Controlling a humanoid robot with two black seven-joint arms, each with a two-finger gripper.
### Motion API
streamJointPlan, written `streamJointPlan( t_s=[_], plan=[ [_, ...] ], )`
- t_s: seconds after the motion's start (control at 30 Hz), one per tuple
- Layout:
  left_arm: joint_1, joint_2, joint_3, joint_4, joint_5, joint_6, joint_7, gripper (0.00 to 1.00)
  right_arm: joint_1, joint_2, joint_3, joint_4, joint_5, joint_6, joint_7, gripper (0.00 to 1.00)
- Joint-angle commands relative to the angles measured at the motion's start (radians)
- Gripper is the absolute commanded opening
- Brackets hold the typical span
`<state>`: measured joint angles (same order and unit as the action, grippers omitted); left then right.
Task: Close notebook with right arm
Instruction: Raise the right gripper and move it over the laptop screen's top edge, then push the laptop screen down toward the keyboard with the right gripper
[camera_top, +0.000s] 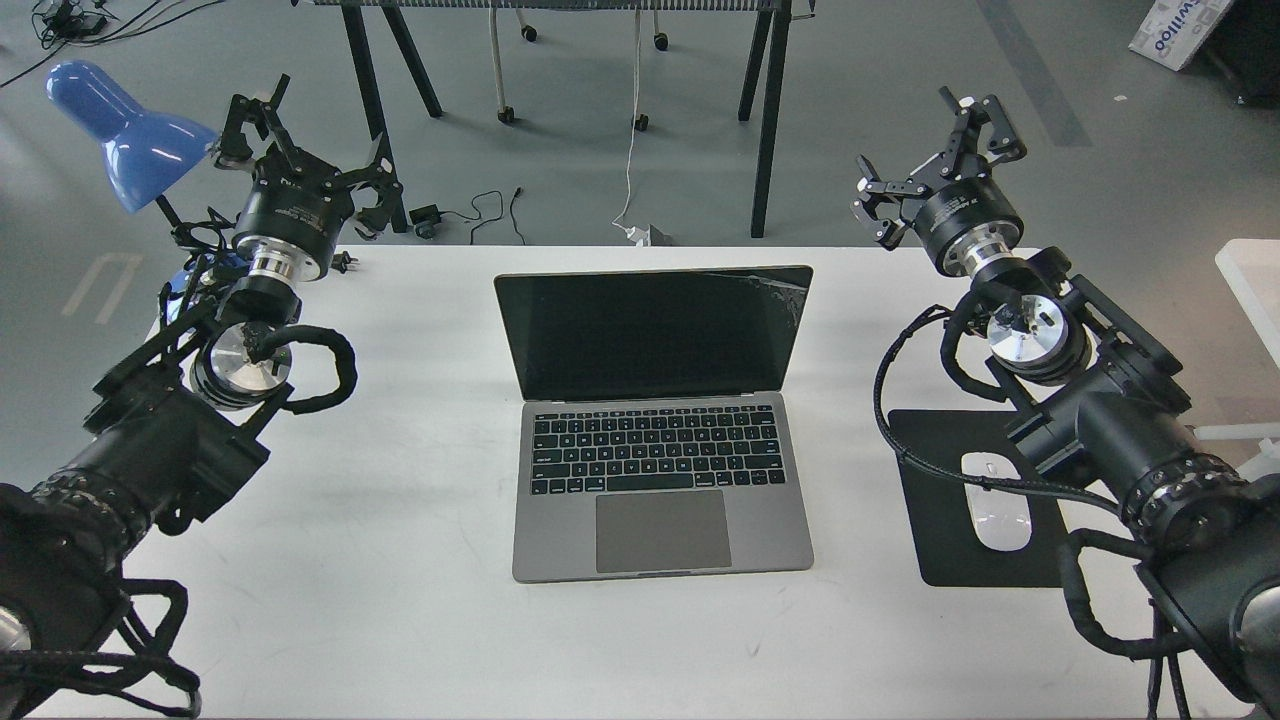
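The notebook (655, 430) stands open in the middle of the white table (400, 620), a space-grey laptop with black keys, a large trackpad and a black screen cracked at its top right corner. My right arm comes in from the right. Its gripper (930, 160) is open and empty, raised beyond the table's far edge, to the right of the screen's top right corner and apart from it. My left gripper (300, 140) is open and empty at the far left, next to the blue lamp.
A black mouse pad (950, 545) with a white mouse (995, 515) lies right of the notebook, partly under my right arm. A blue lamp (125, 135) stands at the far left. Trestle legs and cables are on the floor beyond the table.
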<state>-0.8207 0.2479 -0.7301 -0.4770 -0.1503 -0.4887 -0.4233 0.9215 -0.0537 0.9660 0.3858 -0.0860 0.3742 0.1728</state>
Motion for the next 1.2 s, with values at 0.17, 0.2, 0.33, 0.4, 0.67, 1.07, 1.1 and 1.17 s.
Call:
streamJointPlan(
  t_s=[0.17,0.2,0.33,0.4,0.67,1.07,1.1,1.17],
  plan=[
    [0.000,-0.001,0.000,0.000,0.000,0.000,0.000,1.00,0.013,0.041,-0.145,0.016,0.002,0.037,-0.012,1.00],
    [0.000,-0.001,0.000,0.000,0.000,0.000,0.000,1.00,0.008,0.041,-0.160,0.027,0.002,0.049,-0.012,1.00],
    [0.000,-0.001,0.000,0.000,0.000,0.000,0.000,1.00,-0.067,0.020,-0.182,0.137,0.002,0.060,-0.013,1.00],
    [0.000,-0.001,0.000,0.000,0.000,0.000,0.000,1.00,-0.102,-0.014,-0.190,0.203,0.002,0.058,-0.016,1.00],
    [0.002,-0.001,0.000,-0.002,0.000,0.000,0.000,1.00,-0.254,-0.169,-0.285,0.465,0.000,0.055,-0.032,1.00],
    [0.002,-0.001,-0.002,-0.002,-0.002,0.000,0.000,1.00,-0.352,-0.268,-0.532,0.590,-0.024,0.054,-0.024,1.00],
    [0.002,-0.001,0.000,-0.002,-0.002,0.000,-0.002,1.00,-0.358,-0.270,-0.549,0.590,-0.038,0.052,-0.024,1.00],
    [0.002,-0.001,-0.002,-0.002,-0.002,0.000,-0.002,1.00,-0.368,-0.268,-0.578,0.590,-0.079,0.051,-0.024,1.00]
  ],
)
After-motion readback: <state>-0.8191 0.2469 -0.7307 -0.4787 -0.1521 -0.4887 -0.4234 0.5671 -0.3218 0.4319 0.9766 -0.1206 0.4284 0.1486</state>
